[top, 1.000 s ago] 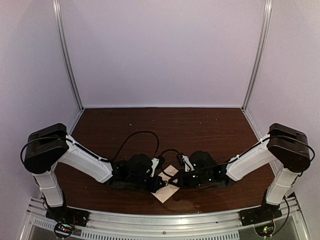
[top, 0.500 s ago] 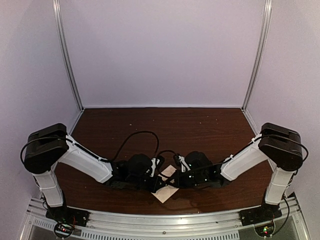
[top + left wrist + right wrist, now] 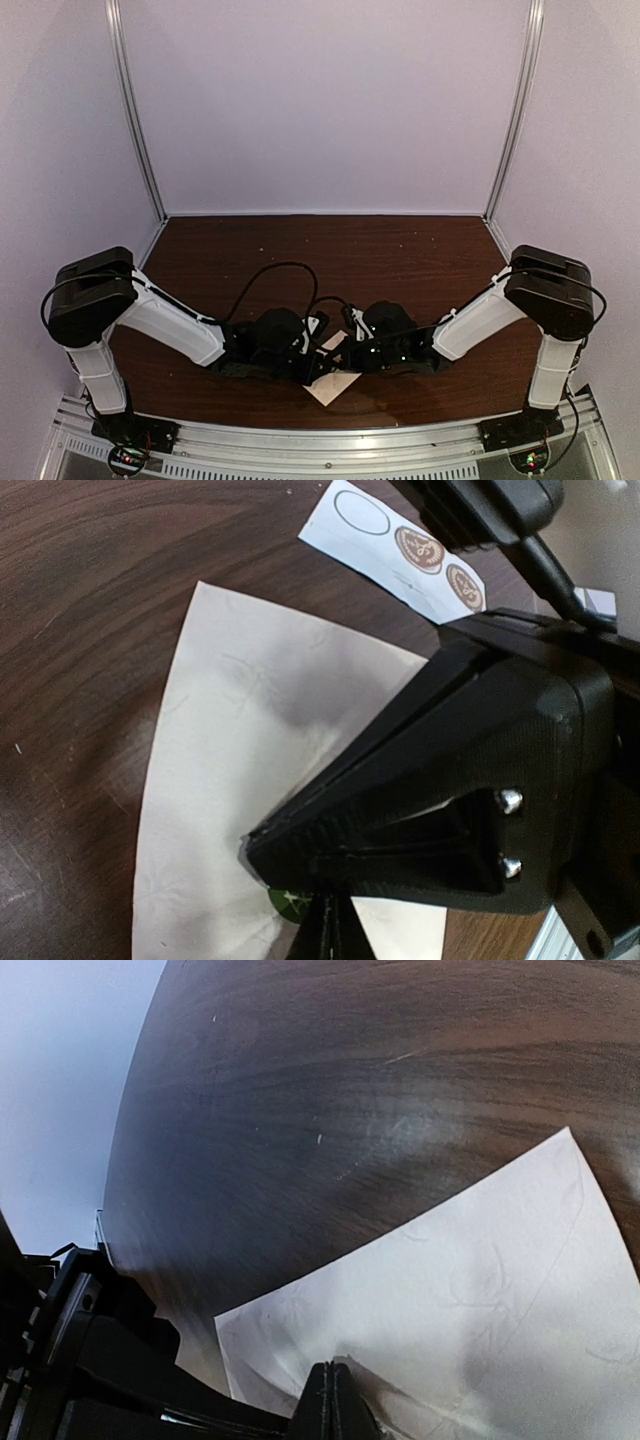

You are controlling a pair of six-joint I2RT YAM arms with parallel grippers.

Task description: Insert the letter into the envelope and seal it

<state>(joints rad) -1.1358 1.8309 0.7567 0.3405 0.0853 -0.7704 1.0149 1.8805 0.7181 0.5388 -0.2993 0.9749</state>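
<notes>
Left hand (image 3: 326, 935) and right hand (image 3: 331, 1400), fingers closed, meet from 9 and 3 o'clock over letter (image 3: 333, 390); equally near. Sheet's corners point 12 and 6 o'clock.

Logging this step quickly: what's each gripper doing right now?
Left gripper: closed at the letter; whether it grips it cannot be told.
Right gripper: closed, pinching the letter.

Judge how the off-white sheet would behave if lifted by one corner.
Probably floppy: the letter is a thin, wrinkled sheet lying flat on the table. Likely light, and a push may slide it across the smooth wood. It should crease easily: wrinkles already show.
</notes>
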